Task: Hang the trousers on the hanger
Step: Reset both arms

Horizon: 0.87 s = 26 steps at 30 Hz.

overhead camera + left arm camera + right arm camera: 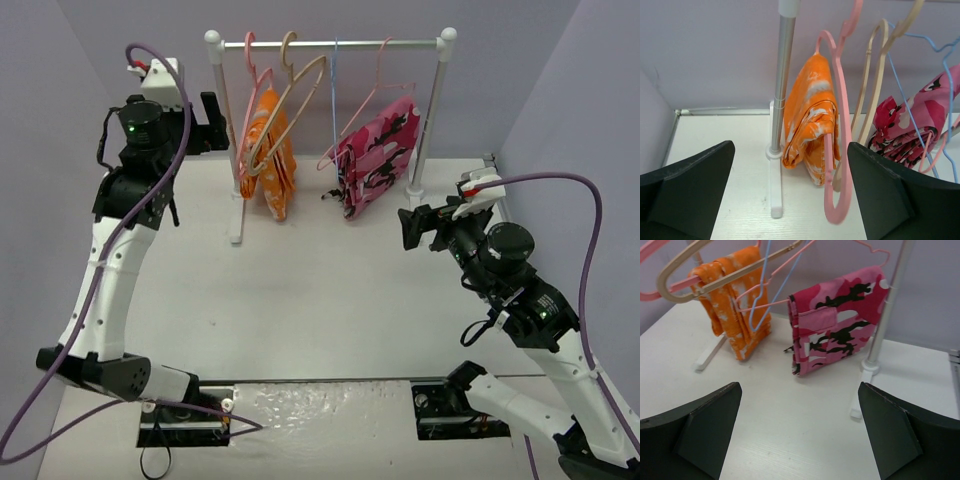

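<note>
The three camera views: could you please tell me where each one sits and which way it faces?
Top external: above and behind the left arm and right arm, looking down the table at the clothes rail; both arms show.
Left wrist: at the rail's left end, facing the trousers draped on the pink hanger; its open jaws fill the lower corners.
Right wrist: high over the table, facing the camouflage garment; its open jaws likewise.
Shared: both wrist views show the trousers and camouflage garment.

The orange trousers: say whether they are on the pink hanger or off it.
On. The trousers hang folded over the lower bar of the pink hanger, whose hook sits on the rail.
</note>
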### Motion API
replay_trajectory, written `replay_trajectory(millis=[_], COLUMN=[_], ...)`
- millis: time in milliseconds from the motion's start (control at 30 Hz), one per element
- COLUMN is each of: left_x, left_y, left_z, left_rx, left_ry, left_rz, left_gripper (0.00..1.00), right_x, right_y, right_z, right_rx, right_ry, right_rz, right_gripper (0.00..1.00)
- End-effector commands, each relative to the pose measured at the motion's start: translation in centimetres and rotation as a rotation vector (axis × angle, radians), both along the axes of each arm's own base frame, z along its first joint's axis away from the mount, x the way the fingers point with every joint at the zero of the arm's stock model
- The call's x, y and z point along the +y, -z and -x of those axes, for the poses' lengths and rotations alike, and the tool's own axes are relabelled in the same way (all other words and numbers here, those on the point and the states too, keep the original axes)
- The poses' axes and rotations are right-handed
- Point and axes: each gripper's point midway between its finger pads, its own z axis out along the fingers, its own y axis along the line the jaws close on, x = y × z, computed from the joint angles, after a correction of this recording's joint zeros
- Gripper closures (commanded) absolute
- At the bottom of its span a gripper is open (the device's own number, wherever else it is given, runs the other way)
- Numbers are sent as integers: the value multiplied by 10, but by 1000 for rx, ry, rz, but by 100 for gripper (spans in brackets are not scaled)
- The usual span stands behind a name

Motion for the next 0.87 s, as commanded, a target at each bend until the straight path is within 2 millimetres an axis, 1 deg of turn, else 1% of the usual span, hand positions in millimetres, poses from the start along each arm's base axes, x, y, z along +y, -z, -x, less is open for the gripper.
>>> replay_trajectory(millis=[0, 67, 100, 167, 200, 267, 300, 367, 433, 500, 667, 767, 833], left_x=[21, 30, 38, 47, 50, 60, 65, 70, 72, 71, 64, 62, 63], left_y=[-18, -1, 0, 29, 54, 74, 92, 131, 150, 169, 198, 212, 215], left_z=[67, 84, 106, 134, 137, 162, 170, 177, 186, 188, 189, 189, 188], left_rx=[-63, -30, -43, -14, 38, 53, 84, 151, 166, 190, 225, 250, 258], left_ry=[-4, -21, -33, -49, -61, -83, -101, -127, -132, -130, -110, -104, -109], left_rz=[-63, -87, -84, -85, -96, -97, -101, -106, -103, -96, -59, -51, -51], left_gripper=[3, 3, 3, 3, 3, 3, 3, 3, 3, 3, 3, 3, 3], right_x=[-45, -53, -56, -67, -74, -80, -83, -87, -93, -97, -102, -100, -98], right_y=[-16, -13, -11, -6, -5, 0, 3, 7, 12, 18, 26, 30, 30], right_z=[2, 4, 6, 10, 12, 17, 19, 20, 22, 23, 27, 27, 26], right_rx=[-63, -59, -57, -50, -53, -48, -47, -44, -40, -34, -33, -27, -24], right_ry=[205, 241, 255, 298, 326, 352, 367, 387, 417, 439, 457, 448, 439], right_rz=[-2, -12, -10, -2, -5, -40, -50, -58, -72, -77, -92, -91, -91], right_gripper=[0, 0, 0, 0, 0, 0, 0, 0, 0, 0, 0, 0, 0])
